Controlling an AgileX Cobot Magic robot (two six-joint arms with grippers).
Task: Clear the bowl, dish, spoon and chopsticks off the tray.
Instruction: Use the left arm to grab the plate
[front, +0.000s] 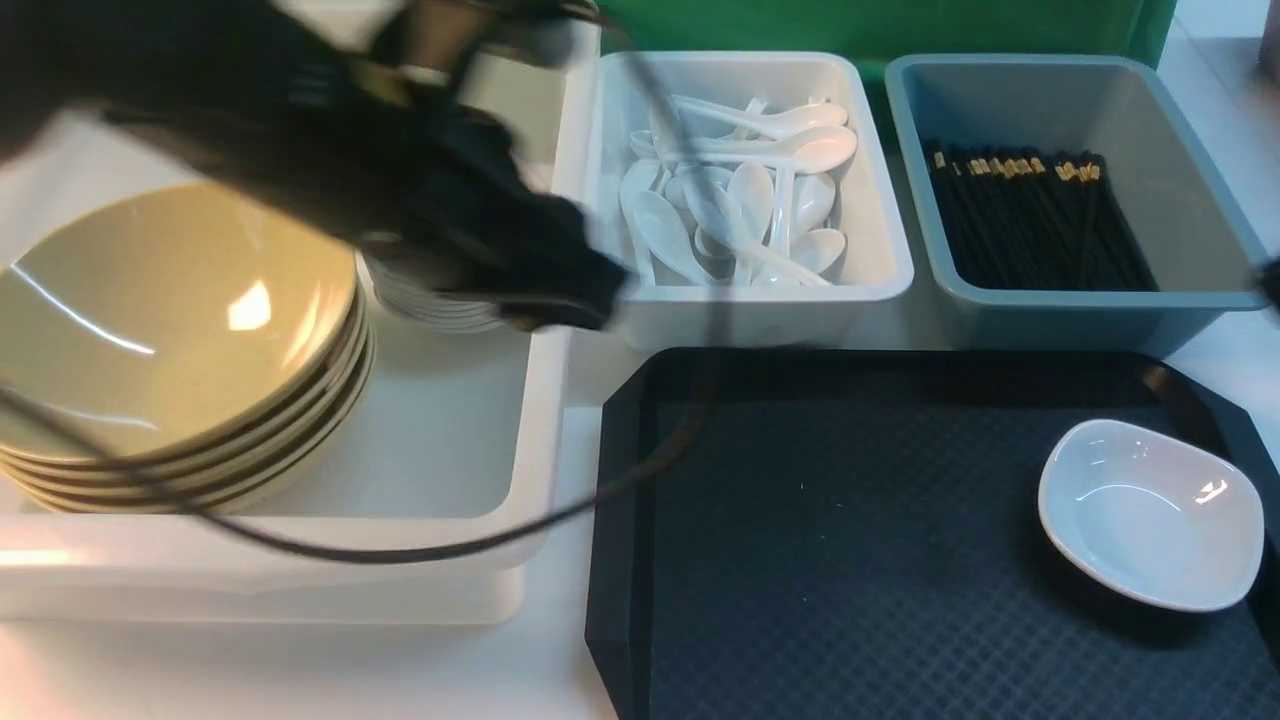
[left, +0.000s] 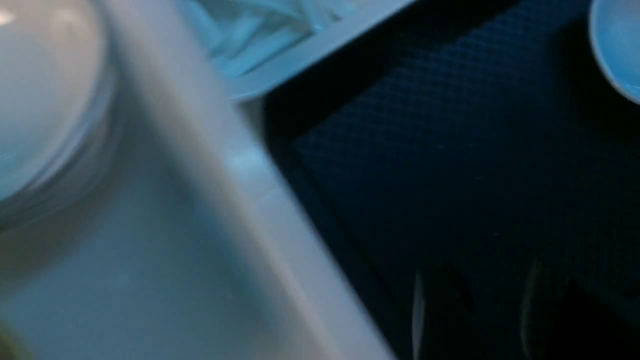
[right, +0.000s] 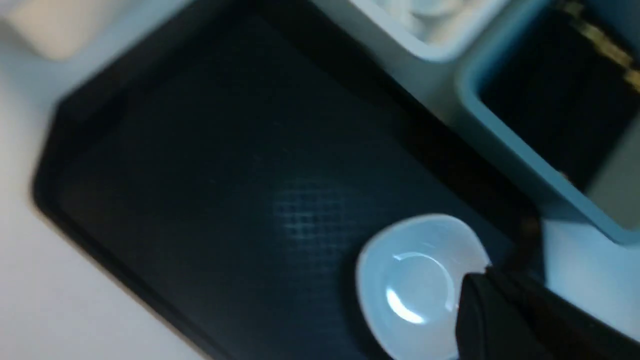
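The black tray (front: 850, 550) holds only the small white dish (front: 1150, 515), near its right end. Olive-yellow bowls are stacked in the big white tub; the top bowl (front: 170, 320) faces up. White spoons (front: 740, 200) fill the middle tub, and black chopsticks (front: 1030, 220) lie in the blue-grey bin. My left gripper (front: 560, 295) is blurred above the tub's right wall, its fingers apart in the left wrist view (left: 472, 315) with nothing between them. My right gripper (right: 475, 292) is shut and empty, its tip over the dish's (right: 415, 280) rim.
A stack of small white dishes (front: 440, 305) sits in the big white tub (front: 450, 450) behind my left arm. A black cable (front: 420, 550) droops over the tub's front wall. The spoon tub (front: 880, 270) and chopstick bin (front: 1210, 250) border the tray's far edge.
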